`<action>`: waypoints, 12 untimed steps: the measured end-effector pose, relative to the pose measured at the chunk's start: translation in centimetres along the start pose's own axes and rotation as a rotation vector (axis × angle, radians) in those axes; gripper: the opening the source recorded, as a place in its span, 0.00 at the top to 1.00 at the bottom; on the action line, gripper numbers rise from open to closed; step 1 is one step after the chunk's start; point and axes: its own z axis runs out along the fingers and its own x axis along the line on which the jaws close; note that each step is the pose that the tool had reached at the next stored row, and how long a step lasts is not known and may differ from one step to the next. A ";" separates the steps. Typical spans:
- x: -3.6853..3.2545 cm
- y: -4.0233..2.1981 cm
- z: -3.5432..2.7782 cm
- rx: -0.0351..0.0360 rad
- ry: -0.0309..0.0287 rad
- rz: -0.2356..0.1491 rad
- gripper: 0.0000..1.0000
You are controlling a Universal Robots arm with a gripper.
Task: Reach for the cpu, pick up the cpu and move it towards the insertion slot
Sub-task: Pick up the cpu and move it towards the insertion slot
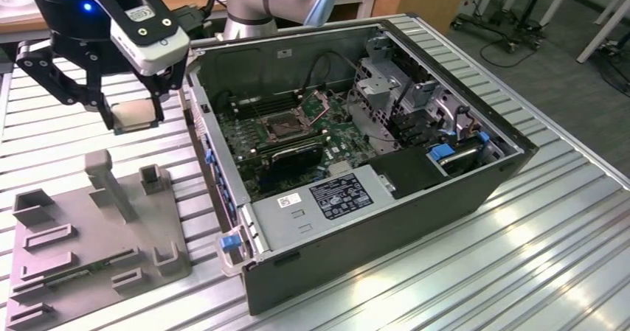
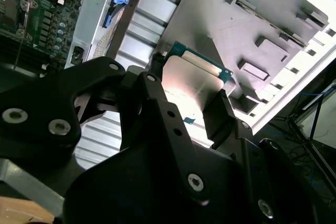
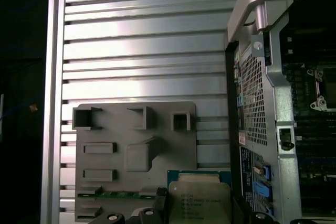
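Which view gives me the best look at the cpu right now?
The second wrist view: the cpu shows its silvery face and green rim, clamped between the jaws. The first wrist view has its face square-on but cut by the frame edge; the exterior view shows it held above the table, partly behind the jaws.

Between the matt black jaws, the cpu shows a smooth, softly shining metal face. Below the jaws lie a matt grey fixture, seemingly plastic, and a glossy ribbed metal table.
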 end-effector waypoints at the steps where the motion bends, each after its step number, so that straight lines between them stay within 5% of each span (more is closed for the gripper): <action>1: -0.06 0.00 0.00 -0.0001 0.0000 0.000 0.45; 12: -0.83 0.03 0.00 -0.0004 -0.0001 0.000 0.45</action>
